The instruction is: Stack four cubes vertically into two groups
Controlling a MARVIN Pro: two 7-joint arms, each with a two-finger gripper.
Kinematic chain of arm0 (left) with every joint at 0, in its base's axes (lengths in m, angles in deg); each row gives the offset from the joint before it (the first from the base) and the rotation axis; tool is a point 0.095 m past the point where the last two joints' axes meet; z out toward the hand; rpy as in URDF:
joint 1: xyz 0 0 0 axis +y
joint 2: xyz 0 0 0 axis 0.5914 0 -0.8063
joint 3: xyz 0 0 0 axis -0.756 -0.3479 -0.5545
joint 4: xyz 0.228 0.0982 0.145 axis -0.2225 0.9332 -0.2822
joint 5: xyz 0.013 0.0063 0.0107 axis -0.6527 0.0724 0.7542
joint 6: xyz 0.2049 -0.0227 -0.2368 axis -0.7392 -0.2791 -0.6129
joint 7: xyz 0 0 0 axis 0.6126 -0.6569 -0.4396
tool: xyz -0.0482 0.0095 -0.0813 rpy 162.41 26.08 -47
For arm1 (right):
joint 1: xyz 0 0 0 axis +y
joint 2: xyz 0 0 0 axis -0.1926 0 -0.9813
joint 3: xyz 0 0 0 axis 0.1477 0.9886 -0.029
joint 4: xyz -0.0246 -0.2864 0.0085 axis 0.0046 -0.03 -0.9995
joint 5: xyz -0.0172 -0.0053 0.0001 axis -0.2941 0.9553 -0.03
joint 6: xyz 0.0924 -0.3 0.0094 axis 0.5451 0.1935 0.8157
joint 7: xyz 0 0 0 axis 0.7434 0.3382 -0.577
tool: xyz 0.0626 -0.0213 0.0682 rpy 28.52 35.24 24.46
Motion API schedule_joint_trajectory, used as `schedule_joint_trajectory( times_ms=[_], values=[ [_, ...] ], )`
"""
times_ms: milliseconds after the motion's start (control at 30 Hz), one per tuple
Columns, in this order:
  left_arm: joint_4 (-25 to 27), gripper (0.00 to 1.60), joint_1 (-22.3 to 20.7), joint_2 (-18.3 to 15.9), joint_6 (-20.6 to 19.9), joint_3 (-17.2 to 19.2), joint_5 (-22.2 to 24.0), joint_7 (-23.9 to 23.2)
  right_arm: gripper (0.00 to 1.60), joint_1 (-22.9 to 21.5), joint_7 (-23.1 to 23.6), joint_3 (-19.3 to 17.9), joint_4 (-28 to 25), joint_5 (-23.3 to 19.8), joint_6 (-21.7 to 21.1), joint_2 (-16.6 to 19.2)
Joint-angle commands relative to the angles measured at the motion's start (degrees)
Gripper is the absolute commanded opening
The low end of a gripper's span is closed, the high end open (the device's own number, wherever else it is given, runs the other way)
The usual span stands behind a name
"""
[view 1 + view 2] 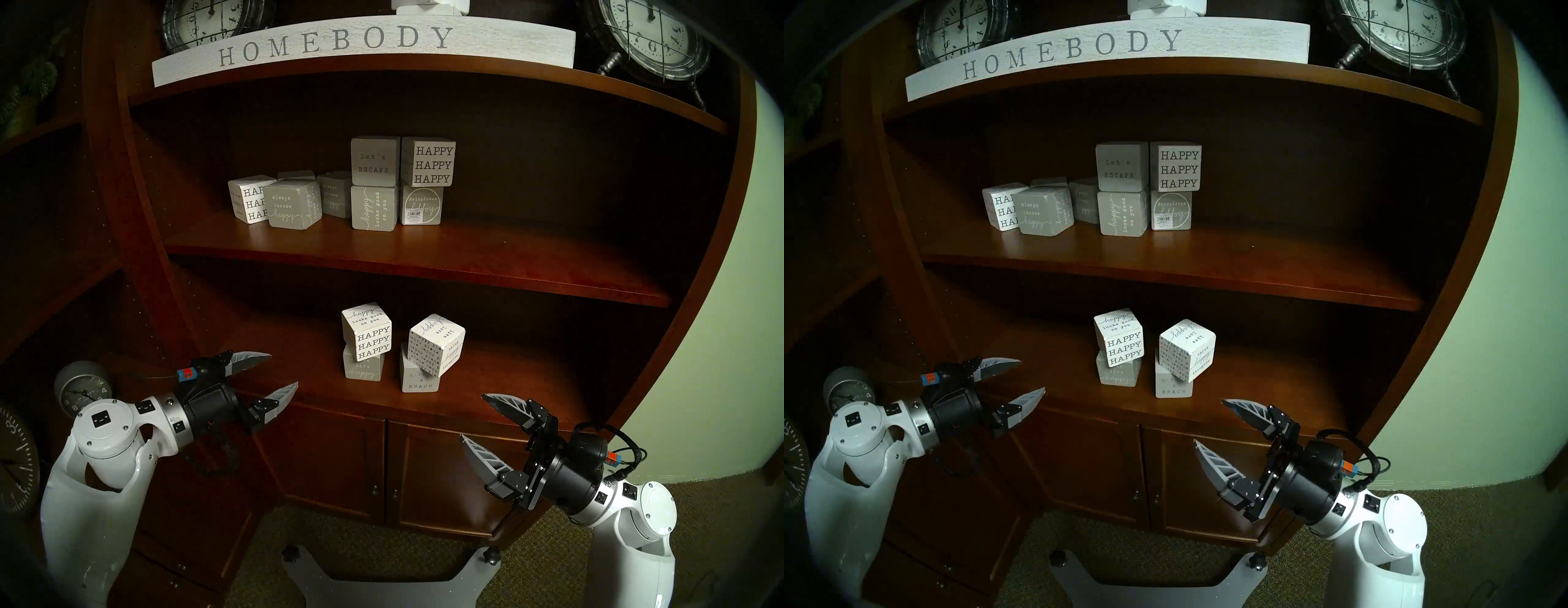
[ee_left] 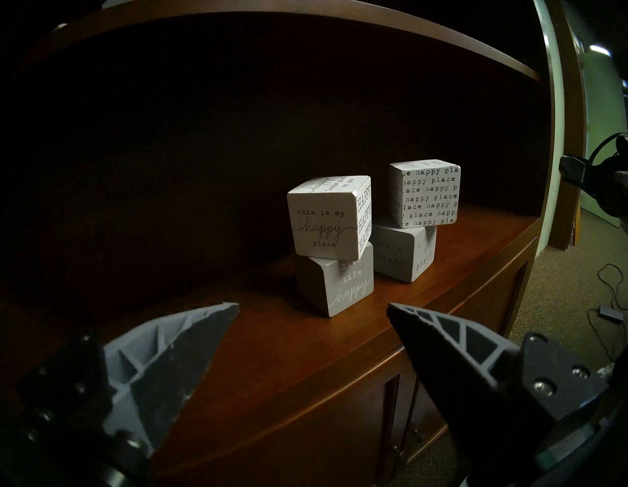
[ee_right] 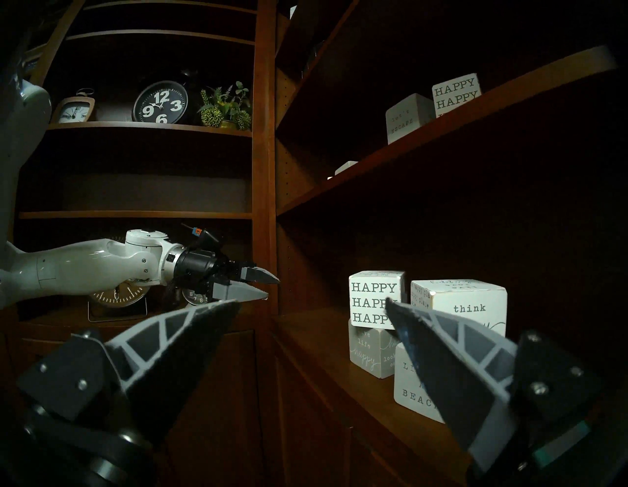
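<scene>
Cubes (image 1: 367, 335) sit in 2 stacks; left end effector (image 1: 278, 375) and right end effector (image 1: 473, 418) gape empty, level.

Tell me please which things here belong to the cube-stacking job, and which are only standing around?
Belong to the job, lower shelf:
- white "HAPPY HAPPY HAPPY" cube on grey "live life happy" cube
- white "think happy thoughts" cube on pale "LIFE'S A BEACH" cube

Standing around:
- middle-shelf cubes, such as "let's ESCAPE" cube
- HOMEBODY sign
- clocks
</scene>
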Motion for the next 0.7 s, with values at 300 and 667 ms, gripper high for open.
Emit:
schedule_joint_trajectory(
  times_ms=[300,667],
  values=[
    [1.96,1.6,1.8,1.67,1.61,1.03,-0.13,0.17,1.6,-0.76,0.56,-0.3,-0.56,-1.1,-0.17,-0.7],
    [1.97,1.6,1.8,1.78,1.64,1.07,-0.18,0.11,1.6,-0.92,0.93,-0.54,-0.55,-0.87,-0.29,-1.08]
  ],
)
